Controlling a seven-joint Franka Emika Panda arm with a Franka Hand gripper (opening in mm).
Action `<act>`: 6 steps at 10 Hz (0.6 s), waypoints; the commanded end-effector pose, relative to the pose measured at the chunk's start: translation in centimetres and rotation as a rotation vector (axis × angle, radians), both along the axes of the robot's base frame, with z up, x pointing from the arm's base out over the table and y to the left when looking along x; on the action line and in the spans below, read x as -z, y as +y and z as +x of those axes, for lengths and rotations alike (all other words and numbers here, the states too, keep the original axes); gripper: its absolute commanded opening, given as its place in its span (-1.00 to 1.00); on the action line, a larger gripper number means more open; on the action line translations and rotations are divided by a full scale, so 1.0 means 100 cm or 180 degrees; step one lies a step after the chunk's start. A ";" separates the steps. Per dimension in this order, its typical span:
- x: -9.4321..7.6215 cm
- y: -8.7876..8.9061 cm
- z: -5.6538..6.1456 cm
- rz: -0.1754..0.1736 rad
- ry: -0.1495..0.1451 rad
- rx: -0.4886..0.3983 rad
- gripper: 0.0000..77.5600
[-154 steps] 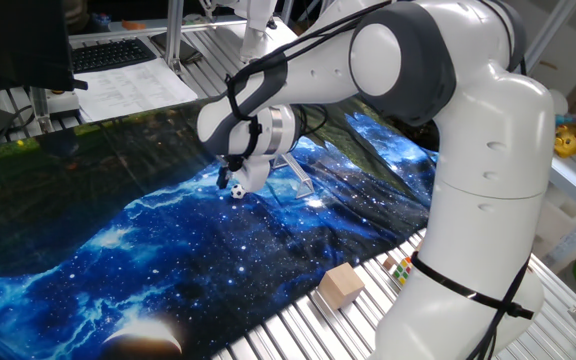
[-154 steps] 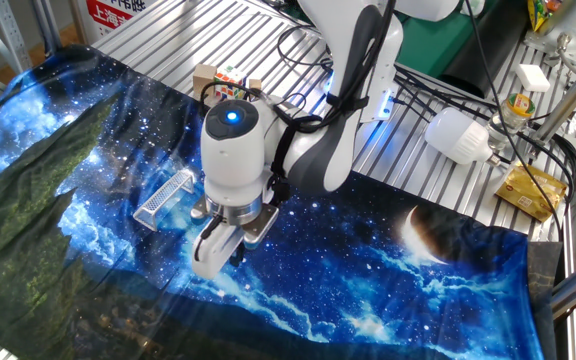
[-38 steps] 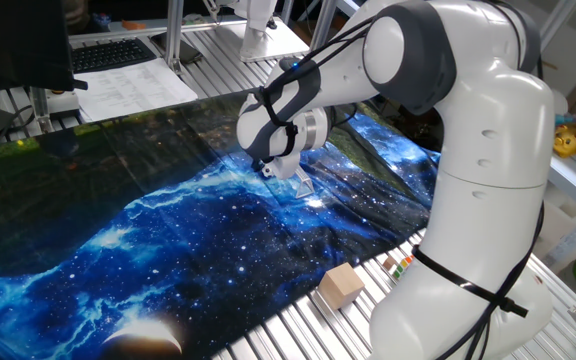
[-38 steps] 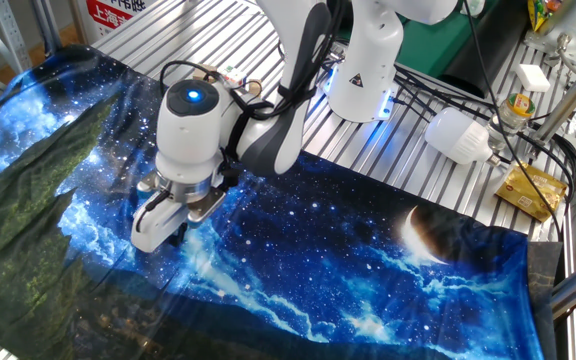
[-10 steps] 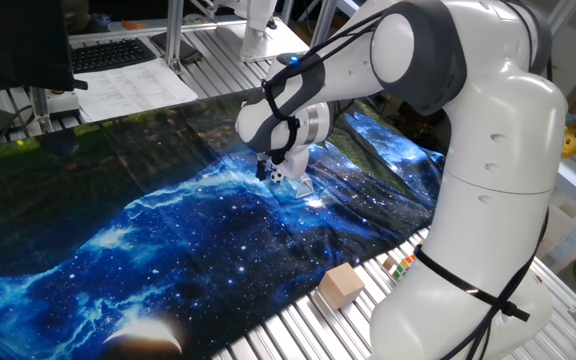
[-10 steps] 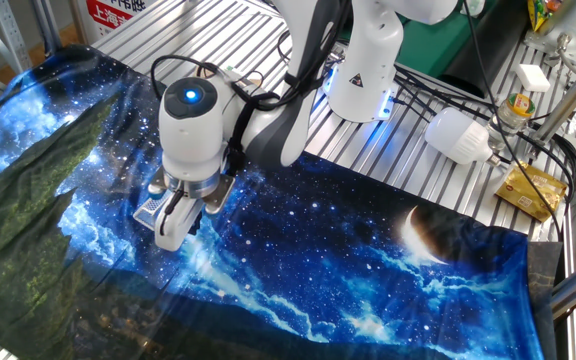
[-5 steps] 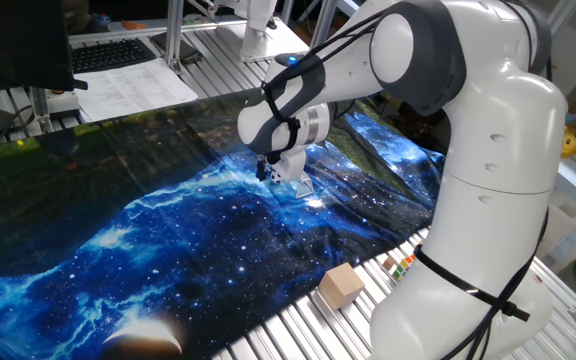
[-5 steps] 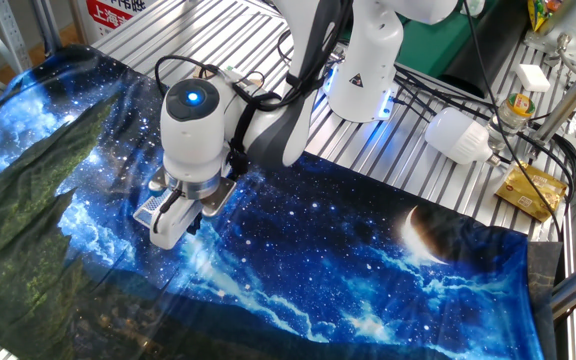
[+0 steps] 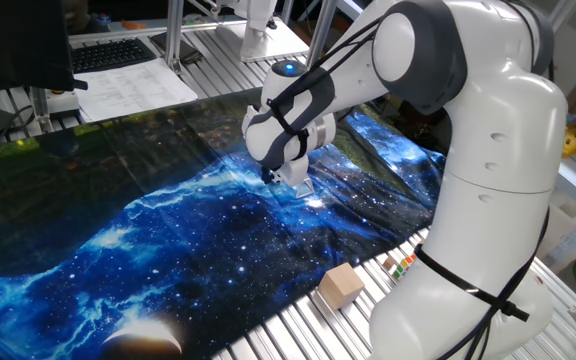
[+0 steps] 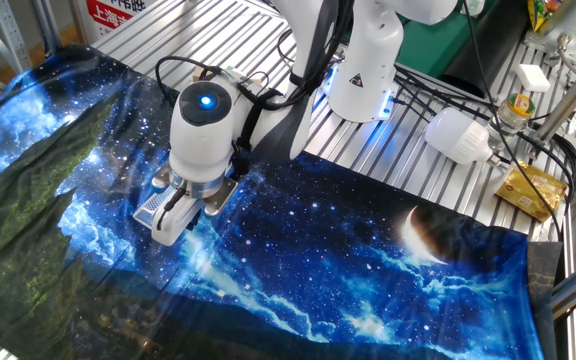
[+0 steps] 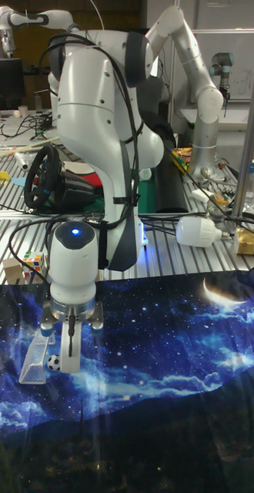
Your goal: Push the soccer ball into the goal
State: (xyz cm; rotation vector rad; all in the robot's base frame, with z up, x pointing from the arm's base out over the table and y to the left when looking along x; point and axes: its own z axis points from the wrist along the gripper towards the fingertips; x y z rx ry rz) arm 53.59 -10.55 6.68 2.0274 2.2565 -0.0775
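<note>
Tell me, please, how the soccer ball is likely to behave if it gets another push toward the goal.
The soccer ball is round, so it would likely roll freely. The wrinkled cloth may deflect it. It already sits at the goal mouth, beside the tool, so a gentle nudge probably suffices.
</note>
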 end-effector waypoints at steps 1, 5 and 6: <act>-0.004 -0.017 -0.003 -0.0051 -0.0017 -0.0094 -1.00; -0.006 -0.036 -0.004 -0.0097 -0.0021 -0.0208 -1.00; -0.008 -0.041 -0.005 -0.0093 -0.0015 -0.0252 -1.00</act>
